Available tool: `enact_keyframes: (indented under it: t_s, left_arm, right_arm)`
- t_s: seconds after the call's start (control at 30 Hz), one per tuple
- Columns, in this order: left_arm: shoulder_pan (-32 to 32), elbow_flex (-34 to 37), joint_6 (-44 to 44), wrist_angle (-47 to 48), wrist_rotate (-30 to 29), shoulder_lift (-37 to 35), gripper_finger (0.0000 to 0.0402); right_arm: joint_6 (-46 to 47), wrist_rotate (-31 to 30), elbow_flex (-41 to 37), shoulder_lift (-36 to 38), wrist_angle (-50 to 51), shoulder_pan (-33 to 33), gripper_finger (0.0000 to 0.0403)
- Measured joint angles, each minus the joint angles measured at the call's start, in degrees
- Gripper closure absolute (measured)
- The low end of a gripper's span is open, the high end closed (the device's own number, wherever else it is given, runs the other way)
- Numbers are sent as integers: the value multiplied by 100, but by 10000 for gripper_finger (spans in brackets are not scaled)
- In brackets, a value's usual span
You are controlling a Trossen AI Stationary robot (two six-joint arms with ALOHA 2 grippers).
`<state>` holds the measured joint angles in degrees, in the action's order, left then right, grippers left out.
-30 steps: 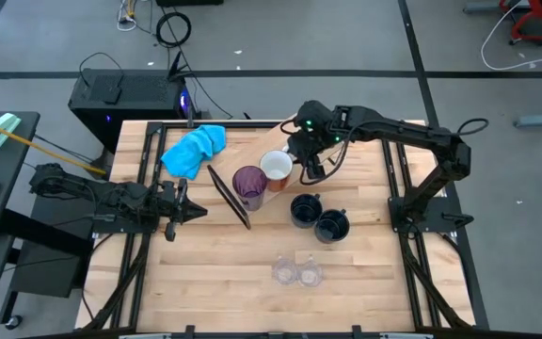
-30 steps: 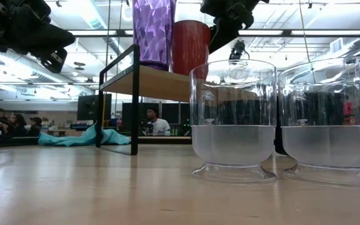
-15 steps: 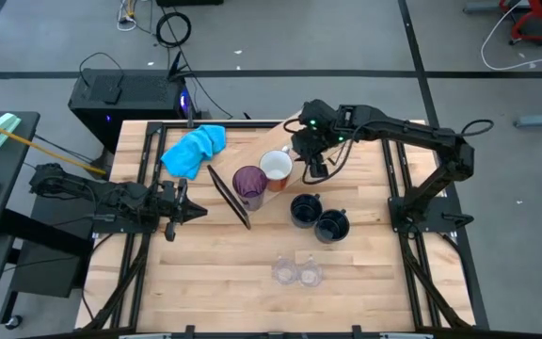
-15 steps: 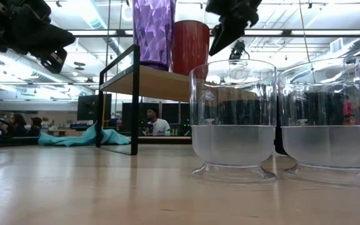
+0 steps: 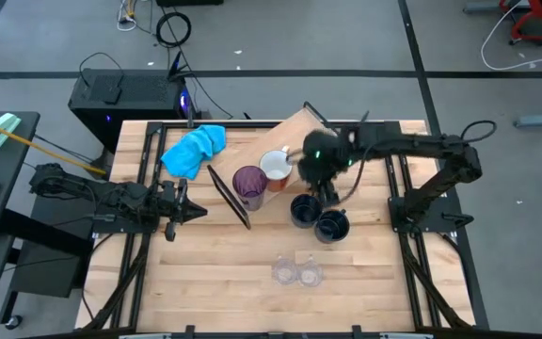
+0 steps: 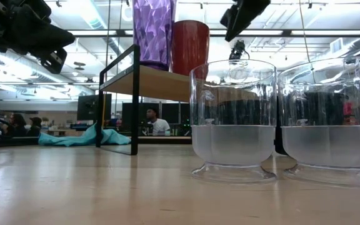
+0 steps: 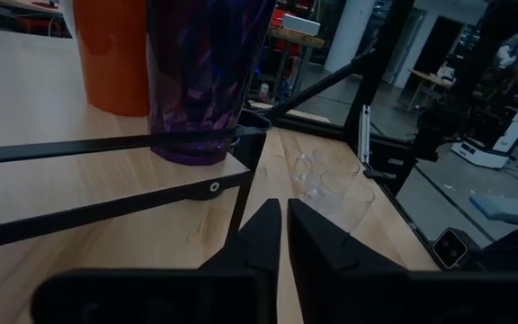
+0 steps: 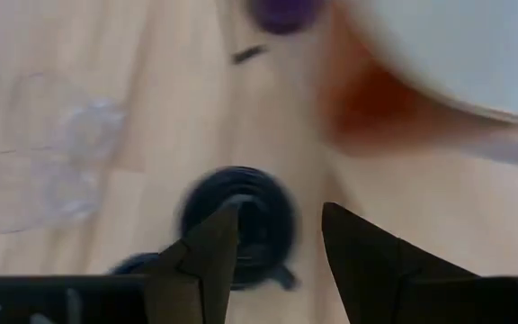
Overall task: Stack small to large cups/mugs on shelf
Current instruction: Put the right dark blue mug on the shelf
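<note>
The purple tumbler (image 5: 249,185) and the white mug (image 5: 276,167), orange on the outside, stand upright side by side on the shelf board (image 5: 294,127). Two navy mugs (image 5: 304,209) (image 5: 331,226) stand on the tabletop just right of the shelf. Two clear glasses (image 5: 296,273) stand nearer the near edge. My right gripper (image 5: 328,193) hangs open above the navy mugs; in its wrist view, one navy mug (image 8: 241,225) shows between the fingers of the right gripper (image 8: 279,211). My left gripper (image 5: 196,213) waits shut, left of the shelf's black frame (image 5: 229,196).
A blue cloth (image 5: 194,149) lies at the far left of the table, behind the shelf. Bare tabletop stretches along the near edge around the glasses (image 6: 233,122). Black rails run down both table sides. People sit in the room beyond the table (image 6: 158,125).
My right gripper has drawn away from the white mug on the shelf, moving toward the near edge and slightly right; it now hangs over the navy mugs. The cups and the shelf have stayed in place.
</note>
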<state>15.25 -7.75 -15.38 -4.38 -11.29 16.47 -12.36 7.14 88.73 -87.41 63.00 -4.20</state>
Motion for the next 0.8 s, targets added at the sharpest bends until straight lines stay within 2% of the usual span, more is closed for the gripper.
enact_keyframes:
  t_s: [0.17, 0.33, 0.63, 0.8]
  left_arm:
    - [0, 0, -115, 10, 13, 2, 373]
    - [-2, 0, 74, 85, 378, 0, 371]
    - [-3, 0, 166, 180, 391, 0, 389]
    - [-2, 0, 76, 173, 363, 0, 385]
  right_arm:
    - [353, -134, 0, -260, 106, 685, 231]
    - [795, -156, -53, -471, 174, 1090, 231]
    - [1568, -283, -1260, -453, 29, 1511, 231]
    - [1969, -276, -1438, -447, 210, 1769, 231]
